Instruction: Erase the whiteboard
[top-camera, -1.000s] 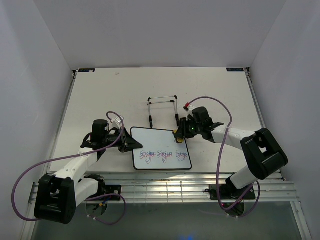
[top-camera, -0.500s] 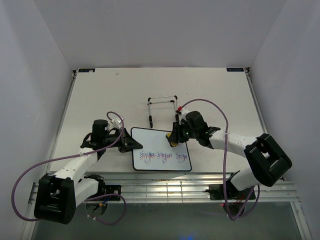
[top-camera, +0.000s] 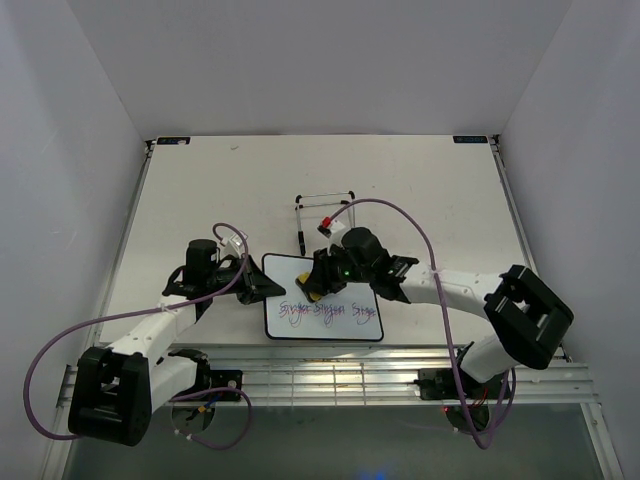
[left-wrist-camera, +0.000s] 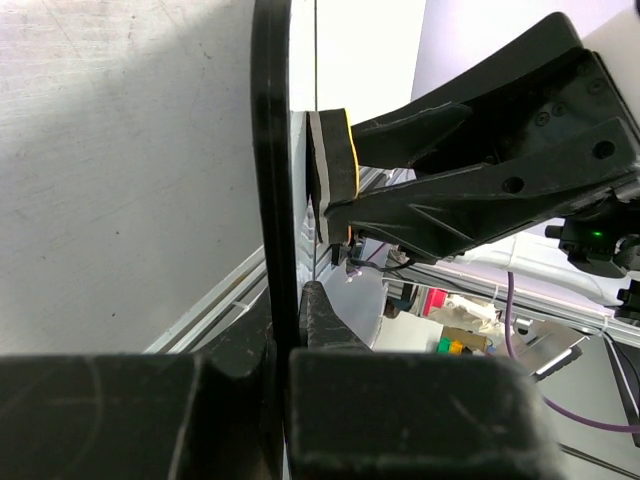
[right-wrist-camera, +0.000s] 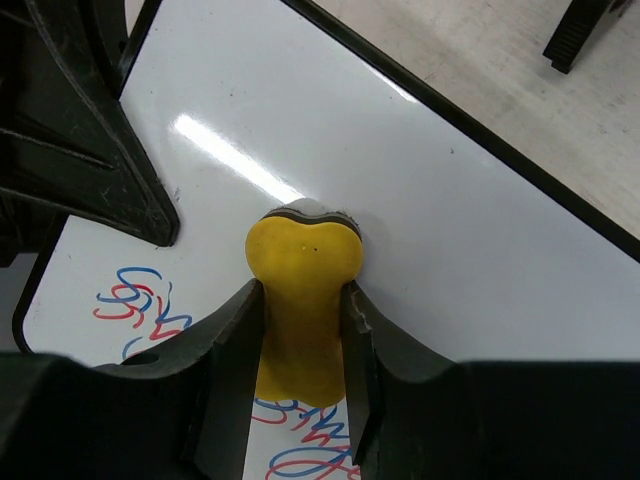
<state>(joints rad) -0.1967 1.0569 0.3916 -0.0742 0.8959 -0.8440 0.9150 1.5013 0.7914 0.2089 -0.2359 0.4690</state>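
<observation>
The whiteboard (top-camera: 350, 325) is tilted near the table's front, its left edge held up, with red-blue scribbles (top-camera: 330, 312) along its near edge. My left gripper (top-camera: 262, 287) is shut on the board's left edge; in the left wrist view its jaws (left-wrist-camera: 285, 320) clamp the black frame (left-wrist-camera: 270, 150). My right gripper (top-camera: 318, 284) is shut on a yellow eraser (top-camera: 314, 294) pressed on the board's left-middle. In the right wrist view the eraser (right-wrist-camera: 303, 270) sits between the fingers (right-wrist-camera: 232, 340) on the white face (right-wrist-camera: 400, 180), just above the scribbles (right-wrist-camera: 140, 305).
A silver-grey metal stand with black ends stands just behind the board. The left gripper's finger (right-wrist-camera: 90, 150) lies close to the eraser's left. A metal rail (top-camera: 330, 365) runs along the table's near edge. White walls close in three sides.
My right gripper has carried the eraser leftward over the board's blank upper part, from the right edge to the left-middle. The left arm and the board have stayed put.
</observation>
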